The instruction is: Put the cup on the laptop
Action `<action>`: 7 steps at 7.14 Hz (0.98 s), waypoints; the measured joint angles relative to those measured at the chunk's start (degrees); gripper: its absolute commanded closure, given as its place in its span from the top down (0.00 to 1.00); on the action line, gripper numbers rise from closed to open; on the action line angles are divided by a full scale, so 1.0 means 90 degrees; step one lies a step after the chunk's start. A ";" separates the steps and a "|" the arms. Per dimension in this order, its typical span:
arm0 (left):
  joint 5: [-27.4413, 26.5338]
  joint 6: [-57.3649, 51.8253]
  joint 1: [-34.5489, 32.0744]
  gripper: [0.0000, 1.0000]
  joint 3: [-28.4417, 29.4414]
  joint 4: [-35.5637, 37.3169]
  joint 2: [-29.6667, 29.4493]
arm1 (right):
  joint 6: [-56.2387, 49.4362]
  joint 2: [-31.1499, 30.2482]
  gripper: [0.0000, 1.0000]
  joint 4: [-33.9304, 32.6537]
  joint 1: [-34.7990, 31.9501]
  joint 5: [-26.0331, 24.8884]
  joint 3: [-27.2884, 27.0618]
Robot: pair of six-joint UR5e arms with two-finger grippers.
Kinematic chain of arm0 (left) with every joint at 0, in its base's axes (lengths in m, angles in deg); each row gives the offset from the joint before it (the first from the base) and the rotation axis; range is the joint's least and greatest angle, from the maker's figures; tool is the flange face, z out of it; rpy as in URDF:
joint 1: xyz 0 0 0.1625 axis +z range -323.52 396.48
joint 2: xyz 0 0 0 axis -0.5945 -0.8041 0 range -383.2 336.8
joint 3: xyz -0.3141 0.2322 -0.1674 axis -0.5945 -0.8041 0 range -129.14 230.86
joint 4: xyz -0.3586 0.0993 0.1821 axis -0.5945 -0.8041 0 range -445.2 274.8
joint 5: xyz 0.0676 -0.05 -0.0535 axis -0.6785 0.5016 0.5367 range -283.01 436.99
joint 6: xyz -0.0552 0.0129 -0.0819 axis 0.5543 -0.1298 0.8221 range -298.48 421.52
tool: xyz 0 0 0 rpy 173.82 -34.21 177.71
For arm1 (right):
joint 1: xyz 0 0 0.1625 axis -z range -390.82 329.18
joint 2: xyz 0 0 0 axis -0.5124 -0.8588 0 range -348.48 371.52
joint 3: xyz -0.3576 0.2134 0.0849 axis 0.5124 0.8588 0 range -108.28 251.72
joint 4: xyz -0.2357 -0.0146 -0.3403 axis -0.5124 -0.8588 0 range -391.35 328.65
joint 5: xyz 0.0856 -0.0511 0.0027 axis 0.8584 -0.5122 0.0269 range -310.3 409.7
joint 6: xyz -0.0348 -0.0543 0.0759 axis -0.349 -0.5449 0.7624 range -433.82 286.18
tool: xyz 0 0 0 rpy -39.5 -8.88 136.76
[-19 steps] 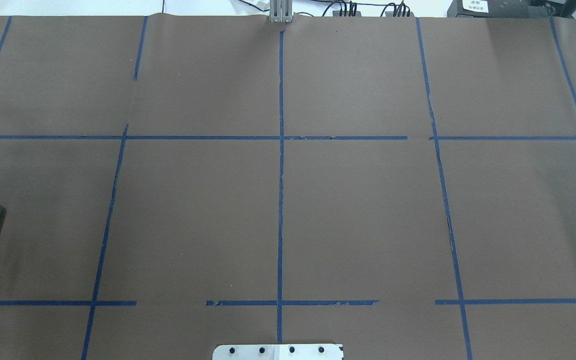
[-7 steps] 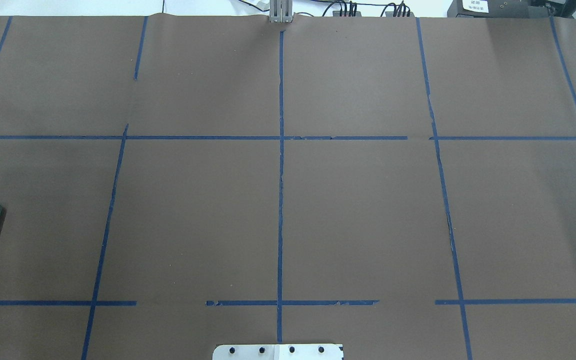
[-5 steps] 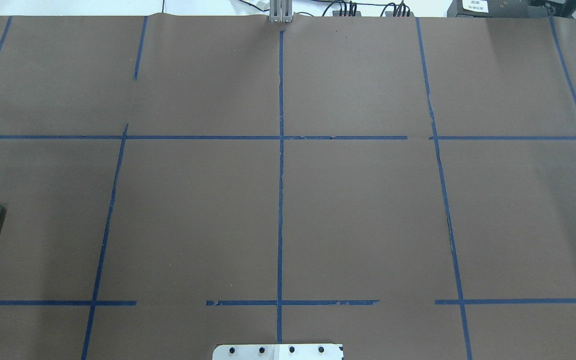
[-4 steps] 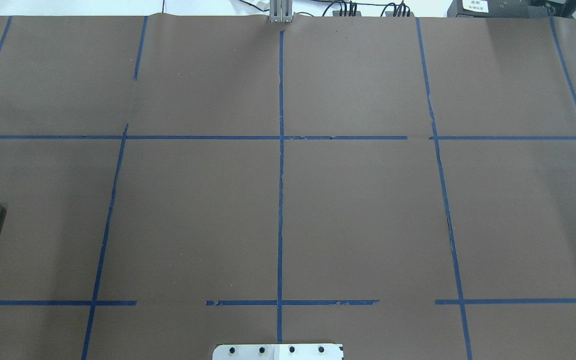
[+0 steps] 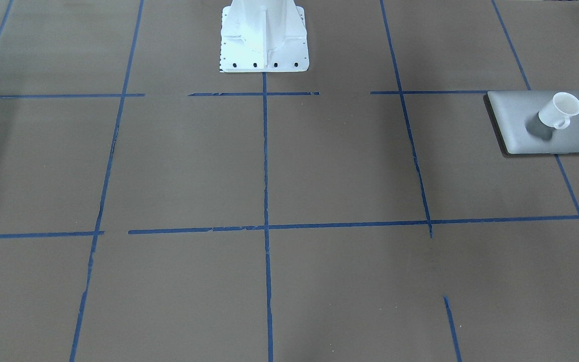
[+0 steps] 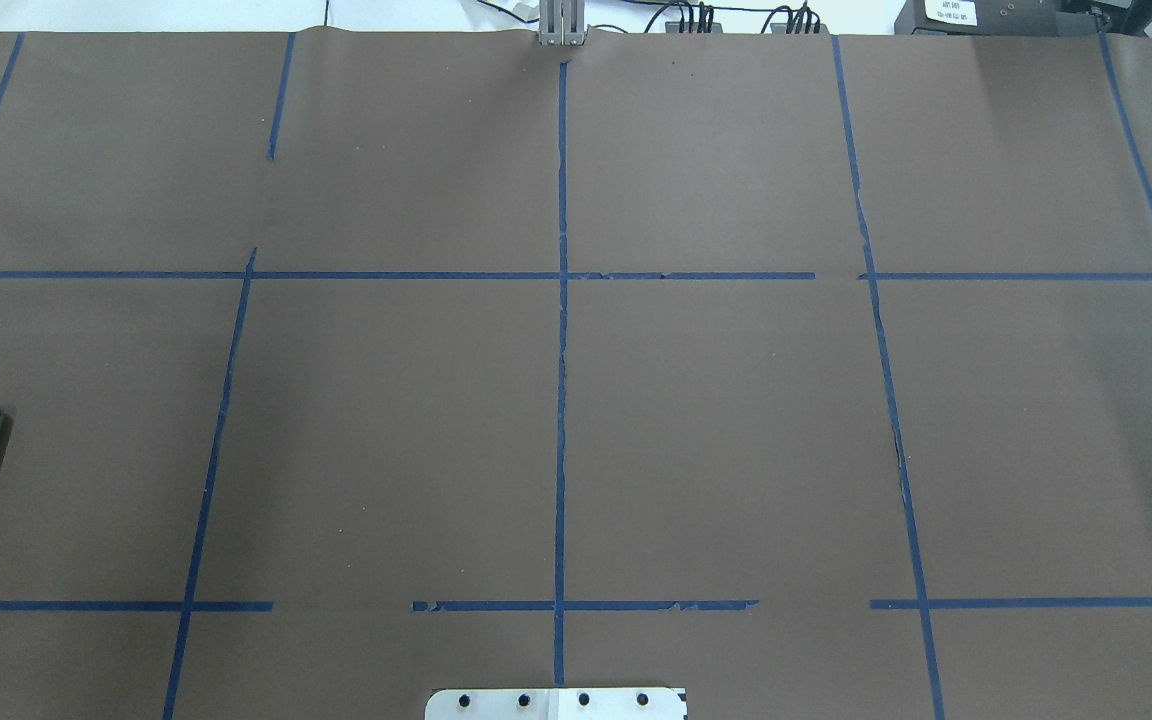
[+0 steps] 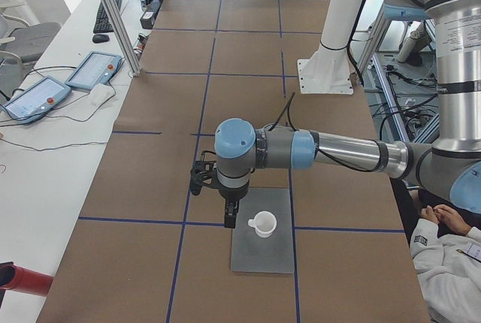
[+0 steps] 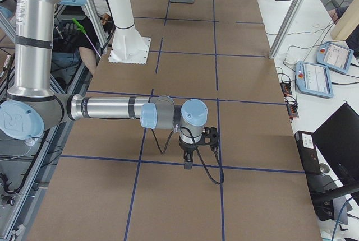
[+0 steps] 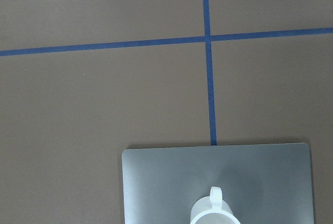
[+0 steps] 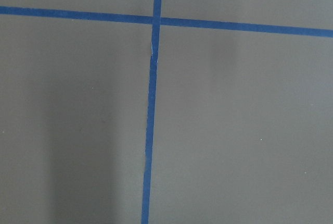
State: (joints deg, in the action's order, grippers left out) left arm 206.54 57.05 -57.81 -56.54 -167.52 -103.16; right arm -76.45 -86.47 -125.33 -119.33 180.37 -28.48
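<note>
The white cup (image 5: 561, 110) stands upright on the lid of the silver-grey laptop (image 5: 520, 120), which lies flat near the table's end on my left. Both show in the exterior left view, the cup (image 7: 263, 224) and the laptop (image 7: 261, 252). They also show in the left wrist view, the cup (image 9: 214, 211) and the laptop (image 9: 156, 182). My left gripper (image 7: 228, 220) points down beside the cup's handle, apart from it. My right gripper (image 8: 188, 164) hangs over bare table, far from both. I cannot tell whether either gripper is open or shut.
The white robot pedestal (image 5: 263, 35) stands at the table's middle on the robot side. Blue tape lines (image 6: 561, 400) mark a grid on the brown cover. Teach pendants (image 7: 94, 70) lie on the side bench. A seated person (image 7: 451, 263) is by the robot.
</note>
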 measured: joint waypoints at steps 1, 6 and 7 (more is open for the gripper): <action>-0.0032 0.0067 0.0019 1.00 0.0158 -0.0175 0.0000 | 0.0000 0.0000 1.00 0.0002 0.0000 0.0000 0.0000; -0.0024 0.0347 0.0121 1.00 0.0339 -0.0493 -0.0017 | 0.0000 0.0001 1.00 -0.0002 0.0000 0.0002 0.0000; -0.0018 0.0500 0.0233 1.00 0.0321 -0.0540 -0.0022 | 0.0000 -0.0001 1.00 0.0000 0.0000 0.0001 0.0000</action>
State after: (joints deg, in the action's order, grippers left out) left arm 206.38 61.55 -55.72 -53.65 -172.38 -103.36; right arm -76.45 -86.47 -125.33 -119.33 180.38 -28.48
